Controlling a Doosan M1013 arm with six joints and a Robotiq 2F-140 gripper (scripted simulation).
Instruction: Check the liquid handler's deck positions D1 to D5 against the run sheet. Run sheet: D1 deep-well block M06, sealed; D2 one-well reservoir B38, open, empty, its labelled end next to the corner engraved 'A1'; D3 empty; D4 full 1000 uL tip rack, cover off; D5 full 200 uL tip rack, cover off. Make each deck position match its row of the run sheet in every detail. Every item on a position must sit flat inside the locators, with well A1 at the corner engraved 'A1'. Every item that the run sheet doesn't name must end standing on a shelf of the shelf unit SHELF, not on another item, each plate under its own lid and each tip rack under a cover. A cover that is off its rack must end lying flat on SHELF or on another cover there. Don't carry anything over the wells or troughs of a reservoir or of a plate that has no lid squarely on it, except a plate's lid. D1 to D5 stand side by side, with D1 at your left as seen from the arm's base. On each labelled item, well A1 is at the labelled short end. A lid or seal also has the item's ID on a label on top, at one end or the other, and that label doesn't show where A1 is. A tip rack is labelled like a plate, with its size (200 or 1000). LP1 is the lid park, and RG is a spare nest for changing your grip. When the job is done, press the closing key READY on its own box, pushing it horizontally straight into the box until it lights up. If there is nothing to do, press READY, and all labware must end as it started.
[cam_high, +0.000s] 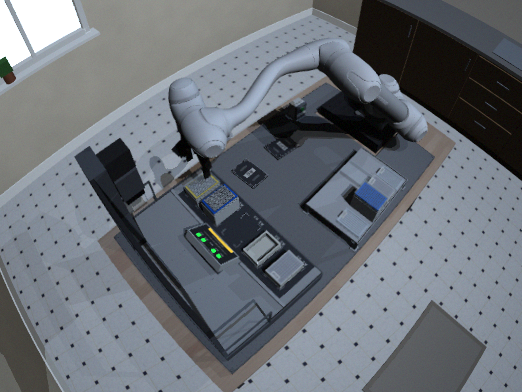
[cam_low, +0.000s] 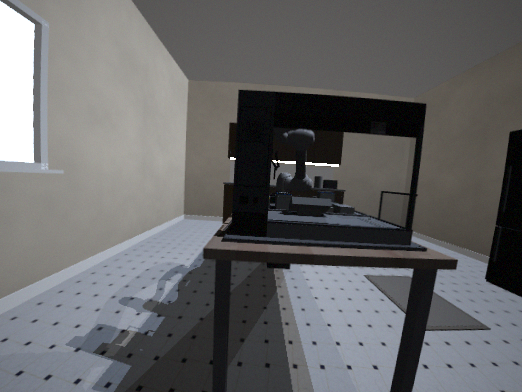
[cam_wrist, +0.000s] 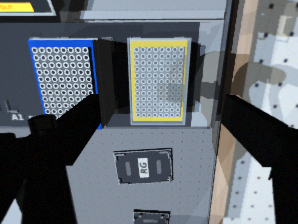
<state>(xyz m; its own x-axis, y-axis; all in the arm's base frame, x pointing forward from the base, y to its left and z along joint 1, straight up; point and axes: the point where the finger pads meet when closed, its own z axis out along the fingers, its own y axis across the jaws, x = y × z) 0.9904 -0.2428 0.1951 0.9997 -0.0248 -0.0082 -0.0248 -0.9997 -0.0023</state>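
My gripper (cam_high: 204, 172) hangs over the far-left end of the deck row, open and empty. In the wrist view its two dark fingers stand wide apart below the yellow-framed tip rack (cam_wrist: 158, 80), which has a clear cover and shows its tips. The blue-framed tip rack (cam_wrist: 67, 77) stands beside it, with no cover. In the top view the row runs from the yellow rack (cam_high: 201, 187) and blue rack (cam_high: 220, 200), past an empty position (cam_high: 243, 222), to an open white reservoir (cam_high: 261, 248) and a sealed block (cam_high: 285, 267).
The RG nest (cam_wrist: 144, 166) lies to the side of the gripper. One more dark nest lies mid-table. The shelf unit (cam_high: 357, 197) at the right holds a blue-topped item (cam_high: 371, 195) and pale flat pieces. A panel with green lights (cam_high: 211, 247) and a tall dark gantry post (cam_high: 117, 170) flank the deck.
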